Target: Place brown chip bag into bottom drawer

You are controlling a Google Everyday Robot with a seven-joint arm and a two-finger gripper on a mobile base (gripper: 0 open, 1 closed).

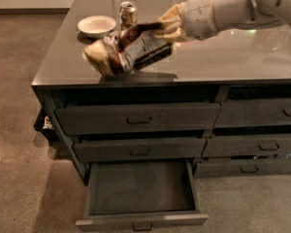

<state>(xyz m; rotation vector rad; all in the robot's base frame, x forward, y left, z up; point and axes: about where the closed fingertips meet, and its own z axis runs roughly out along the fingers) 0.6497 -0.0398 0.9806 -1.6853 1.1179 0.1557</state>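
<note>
The brown chip bag (128, 50), dark brown with a pale panel and yellowish ends, hangs in the air just above the front left part of the countertop. My gripper (170, 25) is shut on its right end and holds it lifted, tilted down to the left. The bottom drawer (140, 191) of the left column is pulled out and open, its inside bare, directly below and in front of the bag.
A white bowl (96, 25) and a soda can (128, 13) stand on the dark countertop (223, 57) behind the bag. The two drawers above the open one and the right column's drawers (257, 147) are shut. Brown floor surrounds the cabinet.
</note>
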